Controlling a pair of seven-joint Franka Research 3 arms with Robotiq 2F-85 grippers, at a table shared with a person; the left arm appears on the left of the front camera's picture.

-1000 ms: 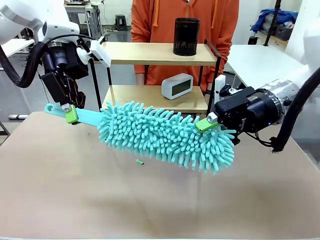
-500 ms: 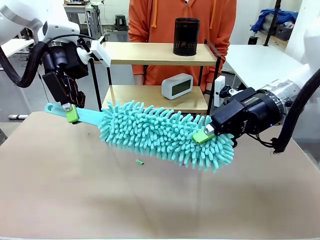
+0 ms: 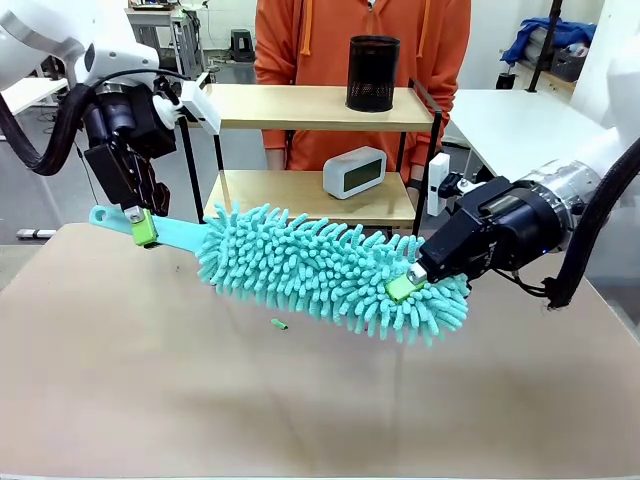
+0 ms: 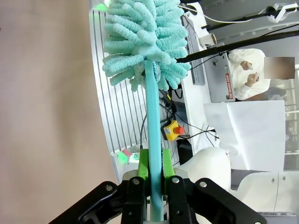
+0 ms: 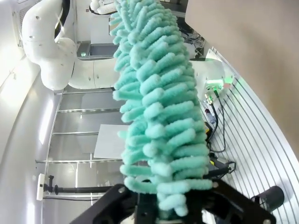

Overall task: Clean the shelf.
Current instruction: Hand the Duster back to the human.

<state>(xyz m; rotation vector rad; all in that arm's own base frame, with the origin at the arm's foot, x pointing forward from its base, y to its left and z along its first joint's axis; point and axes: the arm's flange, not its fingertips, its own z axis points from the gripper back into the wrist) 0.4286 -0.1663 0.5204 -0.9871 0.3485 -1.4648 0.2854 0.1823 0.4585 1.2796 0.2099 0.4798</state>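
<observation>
The right gripper [image 3: 403, 284] has its fingertips buried in the teal noodles of the duster [image 3: 330, 270], so only one green pad shows in the front view, and in its own wrist view the fingers are covered by the duster's head. The person [image 3: 362, 60] behind the shelf [image 3: 310, 107] is cut off by the top edge of the picture, and the shelf boards hide the lower body. A tiny green scrap [image 3: 280, 324] lies on the table [image 3: 300, 400], perhaps a loose noodle, but it is too small to tell.
</observation>
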